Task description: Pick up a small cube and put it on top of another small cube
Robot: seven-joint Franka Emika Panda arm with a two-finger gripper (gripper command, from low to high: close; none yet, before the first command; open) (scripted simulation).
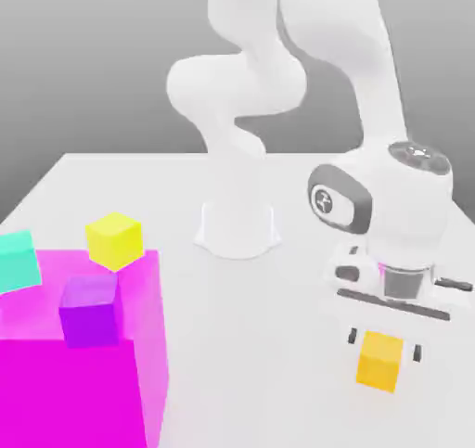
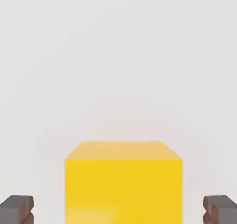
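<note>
Occupying the exterior view's lower left: a big solid magenta block [image 1: 83, 372], with a purple cube [image 1: 90, 311] sitting on top of it, a teal cube [image 1: 19, 261] at its far edge and a yellow cube [image 1: 115, 240] there too. Hanging low over the white table [image 1: 260, 344] at the exterior view's right: the gripper [image 1: 382, 342], spread open, fingertips [image 2: 18, 209] bracketing the orange-yellow cube [image 1: 380, 360] with gaps either side, probably lining up a grasp.
</note>
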